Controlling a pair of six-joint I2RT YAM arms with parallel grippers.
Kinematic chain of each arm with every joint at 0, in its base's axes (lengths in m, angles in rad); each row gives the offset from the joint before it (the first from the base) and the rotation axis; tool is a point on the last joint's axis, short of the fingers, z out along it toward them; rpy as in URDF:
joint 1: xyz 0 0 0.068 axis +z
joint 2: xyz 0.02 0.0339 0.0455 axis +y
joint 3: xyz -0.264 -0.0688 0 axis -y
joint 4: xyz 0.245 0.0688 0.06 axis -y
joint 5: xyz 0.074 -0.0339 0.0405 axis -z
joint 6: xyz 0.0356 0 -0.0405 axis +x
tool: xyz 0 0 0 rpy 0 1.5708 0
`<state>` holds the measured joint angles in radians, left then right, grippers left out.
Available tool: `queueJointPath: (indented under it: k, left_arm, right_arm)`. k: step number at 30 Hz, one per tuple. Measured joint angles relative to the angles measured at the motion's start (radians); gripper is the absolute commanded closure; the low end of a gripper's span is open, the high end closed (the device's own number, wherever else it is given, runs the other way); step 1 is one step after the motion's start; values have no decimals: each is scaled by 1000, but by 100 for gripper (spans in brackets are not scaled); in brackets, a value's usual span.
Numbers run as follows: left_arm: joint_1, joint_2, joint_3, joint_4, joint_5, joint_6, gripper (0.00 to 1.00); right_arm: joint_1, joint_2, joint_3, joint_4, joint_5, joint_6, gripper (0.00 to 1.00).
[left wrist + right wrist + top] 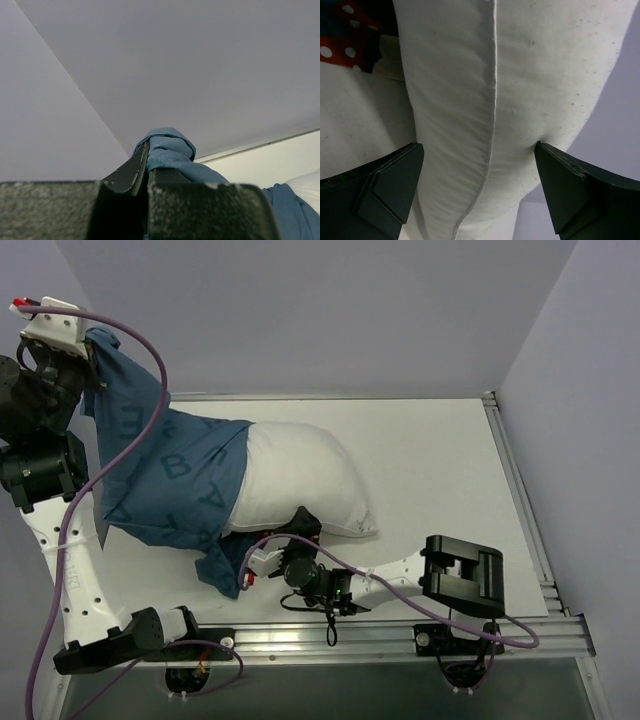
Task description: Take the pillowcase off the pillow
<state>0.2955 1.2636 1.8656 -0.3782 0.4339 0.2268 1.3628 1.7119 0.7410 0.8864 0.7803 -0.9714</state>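
Top external view: one pillowcase (pixel 170 475), one pillow (pixel 305 475), one table (pixel 440 460) and two grippers are being counted. The pillowcase is being seen as soft blue fabric printed with darker blue letters. It is being stretched from the left part of the table up to the left gripper (pixel 86 355), which is being held raised over the far left corner. The pillow, plain white and plump, is lying near the middle of the table, its left end being covered by the pillowcase and its right part being left bare. The right gripper (pixel 285 542) is being held low at the pillow's near edge. Left wrist view: the left gripper (pixel 146 162) is being shown clamped tight on one bunched wad of the pillowcase (pixel 170 150). A sliver of white pillow (pixel 311 182) is being glimpsed at the lower right, past the blue fabric. Right wrist view: the right gripper (pixel 480 192) is being shown with its jaws spread wide and nothing being gripped. The pillow (pixel 535 75), with one piped seam (pixel 493 100) running down its edge, is being straddled by the two fingers (pixel 385 192). One red bow (pixel 350 30) with white dots, printed on the pillowcase, is being seen in the upper left corner, just beside the pillow.
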Motion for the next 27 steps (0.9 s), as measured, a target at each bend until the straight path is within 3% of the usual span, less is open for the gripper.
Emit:
queueJointPath:
  k: [2,3,5,6,7,8,12,17,27]
  left_arm:
    - [1,2,0,0,2,-3,98]
    - [1,3,0,0,2,-3,98]
    - [1,5,0,0,8,-5,98]
    - [1,6,0,0,10,-6,98]
    - [1,7,0,0,12,-8,98]
    - [2,8,0,0,13,-10,98]
    - [7,12,5,-2,20,-26,98]
    - [39,14,27,-2,29,-63,98]
    - [114,21,82,7,42,-148,98]
  right_arm:
    - [-14,51,23,35,25,-31,0]
    - [-22,72,34,48,34,-45,5]
    - [-37,110,61,64,58,-69,25]
    - [-47,129,81,65,69,-74,65]
    - [-59,147,108,56,81,-80,88]
    - [-72,159,132,40,91,-71,100]
    - [-137,183,216,-24,114,-17,100]
    - [-242,153,183,-63,115,69,100]
    - [-642,-216,-7,-265,71,321,100]
